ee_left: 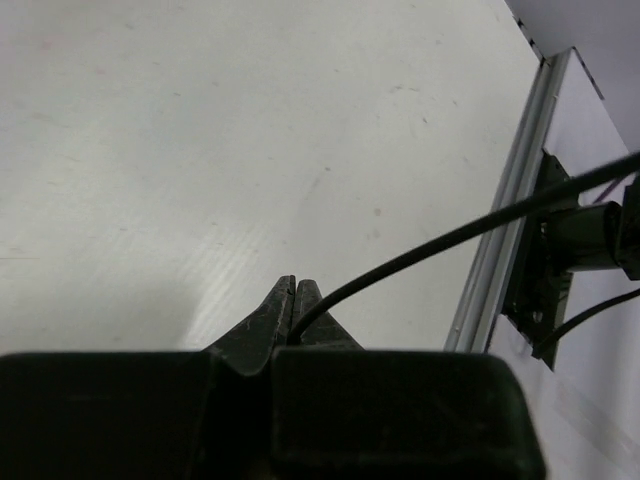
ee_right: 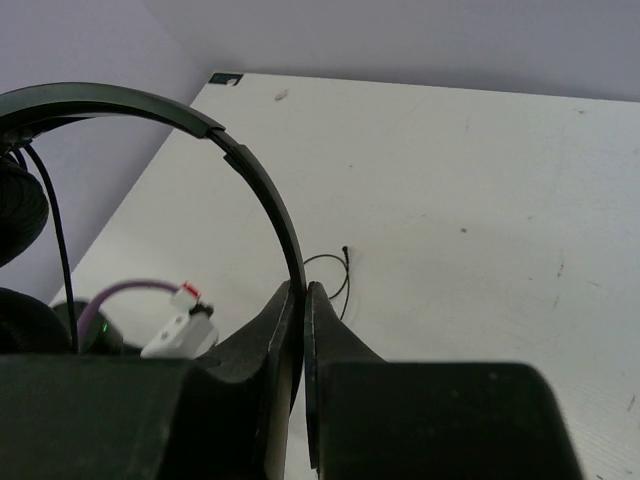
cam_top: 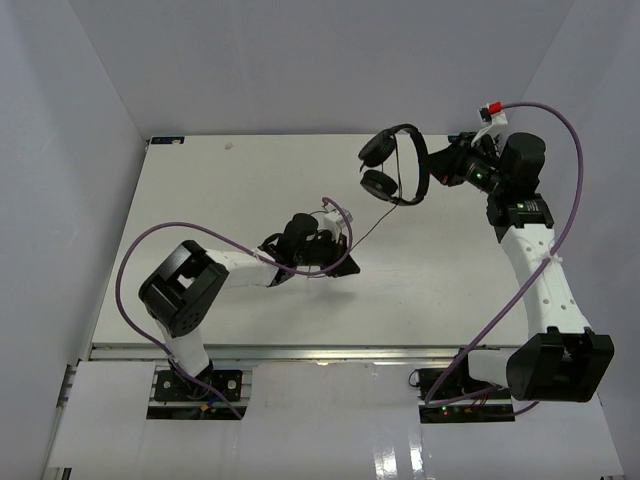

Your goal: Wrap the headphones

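While the right end effector (ee_right: 303, 300) lifts small black headphones (cam_top: 377, 150) over the pale worktop (cam_top: 250, 180), the left end effector (ee_left: 293, 305) pinches their cord (ee_left: 450, 235).

Flat, matt and faintly speckled, the off-white worktop lies beneath both arms. Above its far right part, the right end effector is clamped on the thin, smooth, arched headband (ee_right: 250, 170), so the two round padded earcups hang free, probably to leave room for winding. Near the middle, the left end effector is closed on the thin, glossy black cord, which runs almost straight to the headphones, seemingly held to guide it round them.
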### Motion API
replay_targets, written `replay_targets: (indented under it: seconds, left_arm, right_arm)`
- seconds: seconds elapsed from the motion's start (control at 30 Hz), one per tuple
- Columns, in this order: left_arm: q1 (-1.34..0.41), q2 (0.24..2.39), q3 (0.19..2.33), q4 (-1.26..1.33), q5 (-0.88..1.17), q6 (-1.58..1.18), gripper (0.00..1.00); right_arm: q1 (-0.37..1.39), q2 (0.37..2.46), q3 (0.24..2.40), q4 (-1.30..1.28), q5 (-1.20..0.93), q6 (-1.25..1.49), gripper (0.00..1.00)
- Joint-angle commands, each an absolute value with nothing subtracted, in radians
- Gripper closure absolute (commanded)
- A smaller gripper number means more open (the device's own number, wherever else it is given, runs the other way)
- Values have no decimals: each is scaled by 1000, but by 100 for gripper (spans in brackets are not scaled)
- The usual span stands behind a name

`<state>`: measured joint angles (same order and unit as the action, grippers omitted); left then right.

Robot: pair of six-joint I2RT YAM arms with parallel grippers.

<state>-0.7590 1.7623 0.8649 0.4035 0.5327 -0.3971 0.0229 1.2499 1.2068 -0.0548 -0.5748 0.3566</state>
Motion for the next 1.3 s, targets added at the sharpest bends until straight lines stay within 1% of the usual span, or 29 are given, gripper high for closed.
replay_targets:
  seconds: [0.0,0.03,0.1,0.17,0.23,0.27,0.33,0.43,0.5,0.6,0.7,0.83,1.0,1.27]
  left_arm:
    - [-653,1752,945,335,567,-315,100]
    - [-637,1752,960,318,574,-303,99]
    - [-596,1753,1011,241,586,-265,96]
    - [-560,1756,1058,187,602,-234,92]
    - [-530,1756,1104,140,614,-210,92]
    - [-511,1755,1133,122,619,-201,92]
    - [-493,1750,1163,79,620,-181,93]
    - [-458,1728,1189,49,621,-172,95]
    - [-445,1704,1197,39,624,-170,95]
    - [-437,1681,1232,5,652,-158,92]
    - [-437,1680,1285,-77,687,-140,91]
    - [-437,1665,1326,-132,747,-135,89]
    - [-436,1655,1337,-152,821,-164,88]
    - [-437,1655,1391,-177,868,-220,87]
  right_arm:
    - [16,1158,1175,12,-878,200,92]
    - [17,1149,1167,6,-916,164,92]
    - [20,1126,1172,-98,-967,19,92]
    - [24,1107,1180,-220,-987,-169,92]
    - [36,1076,1173,-326,-979,-327,92]
    - [44,1068,1157,-360,-956,-406,92]
    - [57,1039,1109,-413,-889,-477,92]
    - [65,997,1040,-418,-796,-561,92]
    - [73,977,998,-401,-743,-594,92]
    - [89,980,948,-359,-669,-620,92]
    - [120,1007,904,-315,-583,-633,92]
    - [188,1023,861,-227,-446,-625,92]
    - [299,1055,828,-148,-303,-618,92]
    - [431,1126,828,-50,-87,-603,92]
